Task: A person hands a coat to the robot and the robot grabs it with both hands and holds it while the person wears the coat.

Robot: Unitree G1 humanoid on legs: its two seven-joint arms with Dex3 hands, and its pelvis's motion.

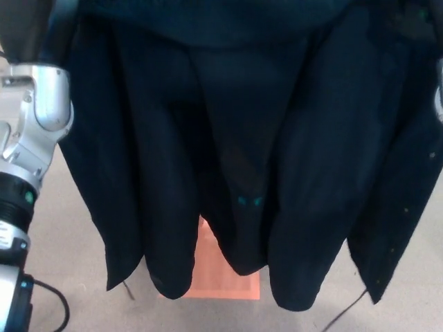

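Note:
The dark navy coat (235,138) fills most of the head view, hanging spread out with its outside toward me, the sleeves and hem dangling low. My left hand (24,24) shows only as a dark grey back at the top left corner, and the coat's shoulder hangs from it. Below it is my silver left forearm (34,117). A silver sliver of my right forearm (439,104) shows at the right edge; the right hand is above the picture. The coat hides the person.
A salmon-orange mat (225,273) lies on the beige floor (76,263) under the coat's hem. A black cable (52,297) loops at the bottom left beside my arm.

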